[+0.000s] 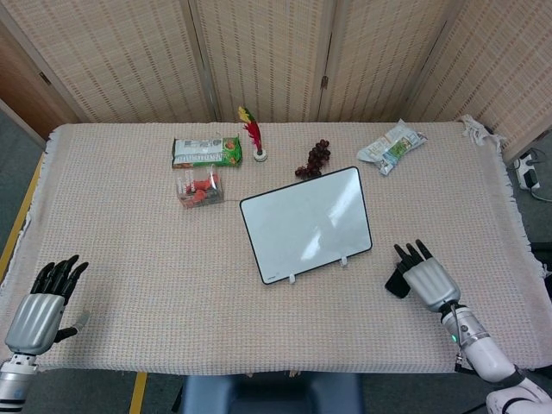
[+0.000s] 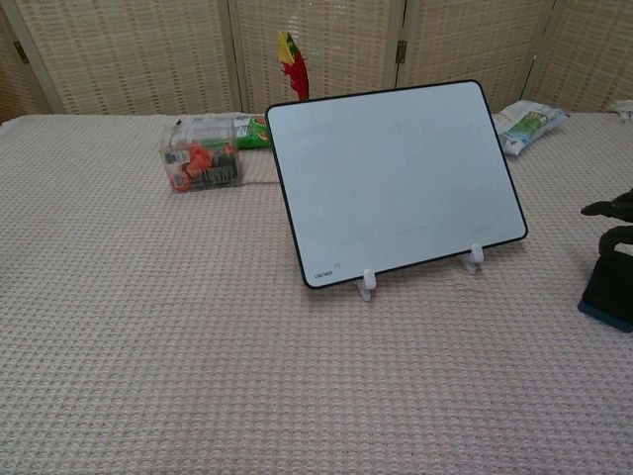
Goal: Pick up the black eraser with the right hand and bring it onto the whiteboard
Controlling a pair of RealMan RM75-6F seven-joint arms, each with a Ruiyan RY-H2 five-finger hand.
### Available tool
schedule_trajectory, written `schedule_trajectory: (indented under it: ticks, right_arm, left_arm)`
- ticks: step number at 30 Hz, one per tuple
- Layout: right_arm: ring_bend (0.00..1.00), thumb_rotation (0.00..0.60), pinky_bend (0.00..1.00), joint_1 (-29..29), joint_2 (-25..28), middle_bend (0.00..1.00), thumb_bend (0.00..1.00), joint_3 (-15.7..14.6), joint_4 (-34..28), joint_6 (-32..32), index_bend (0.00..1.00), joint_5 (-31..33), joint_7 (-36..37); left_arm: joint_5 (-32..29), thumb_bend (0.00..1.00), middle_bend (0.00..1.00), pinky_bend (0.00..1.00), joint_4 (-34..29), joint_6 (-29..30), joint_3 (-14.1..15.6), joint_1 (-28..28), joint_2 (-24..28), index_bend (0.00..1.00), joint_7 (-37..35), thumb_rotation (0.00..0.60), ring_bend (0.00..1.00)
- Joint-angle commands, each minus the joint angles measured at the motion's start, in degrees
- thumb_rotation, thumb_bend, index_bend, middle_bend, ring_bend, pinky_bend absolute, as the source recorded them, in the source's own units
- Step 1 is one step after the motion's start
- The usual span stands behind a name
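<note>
The black eraser (image 1: 394, 283) lies flat on the cloth, right of the whiteboard (image 1: 306, 224), which leans on two small white clips. My right hand (image 1: 424, 278) hovers over the eraser and hides most of it, fingers apart and pointing away from me. In the chest view the eraser (image 2: 607, 289) sits at the right edge with the dark fingertips (image 2: 611, 209) just above it, not closed on it. My left hand (image 1: 39, 309) rests open at the near left corner of the table, holding nothing.
Behind the whiteboard are a clear box of red pieces (image 1: 199, 188), a green snack packet (image 1: 205, 152), a red and yellow feather shuttlecock (image 1: 252, 134), dark grapes (image 1: 315, 159) and a white bag (image 1: 392, 145). The table's front edge (image 1: 285, 371) runs just behind my hands.
</note>
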Motion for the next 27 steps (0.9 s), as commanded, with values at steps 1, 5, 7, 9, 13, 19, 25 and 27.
schedule_trajectory:
  ticks: [1, 5, 7, 9, 13, 19, 25, 27]
  right_arm:
    - [0.0, 0.6, 0.0, 0.6, -0.8, 0.0, 0.35, -0.2, 0.9, -0.4, 0.2, 0.7, -0.1]
    - [0.0, 0.6, 0.0, 1.5, -2.3, 0.0, 0.35, -0.5, 2.6, -1.1, 0.18, 1.2, 0.3]
    - [0.0, 0.6, 0.0, 1.9, -2.9, 0.0, 0.35, -0.7, 3.5, -1.4, 0.18, 1.3, 0.6]
    - [0.0, 0.6, 0.0, 2.1, -3.5, 0.0, 0.35, -0.9, 4.3, -1.7, 0.18, 1.4, 1.1]
    - [0.0, 0.6, 0.0, 2.7, -4.8, 0.0, 0.35, -1.2, 6.2, -2.2, 0.18, 1.4, 2.7]
    - [0.0, 0.6, 0.0, 3.4, -6.5, 0.0, 0.35, -1.6, 8.9, -2.1, 0.2, 1.0, 3.6]
    - [0.02, 0.6, 0.0, 2.8, -9.1, 0.0, 0.35, -1.7, 12.2, 1.2, 0.34, -0.6, 4.8]
    - [0.05, 0.6, 0.02, 2.4, -10.2, 0.0, 0.35, -1.8, 13.7, 3.0, 0.42, -2.1, 5.5]
  left_arm:
    - [0.0, 0.35, 0.0, 0.0, 0.0, -0.1, 0.0, -0.1, 0.0, 0.0, 0.1, 0.6, 0.0]
    - [-0.2, 0.35, 0.0, 0.0, 0.0, -0.2, 0.0, -0.1, -0.1, 0.0, 0.1, 0.6, 0.0]
    - [-0.3, 0.35, 0.0, 0.0, 0.0, -0.3, 0.0, -0.2, -0.1, 0.0, 0.0, 0.6, 0.0]
    - [-0.5, 0.35, 0.0, 0.0, 0.1, -0.4, -0.1, -0.2, -0.1, 0.0, 0.0, 0.6, 0.0]
    - [-0.6, 0.35, 0.0, 0.0, 0.1, -0.6, -0.1, -0.3, -0.1, 0.0, 0.0, 0.6, 0.0]
    - [-1.1, 0.35, 0.0, 0.0, 0.2, -0.9, -0.2, -0.4, -0.2, 0.0, 0.0, 0.6, 0.0]
    - [-1.6, 0.35, 0.0, 0.0, 0.3, -1.3, -0.3, -0.5, -0.2, 0.0, 0.1, 0.6, 0.0]
    - [-1.6, 0.35, 0.0, 0.0, 0.3, -1.4, -0.3, -0.6, -0.2, 0.0, 0.2, 0.6, 0.0]
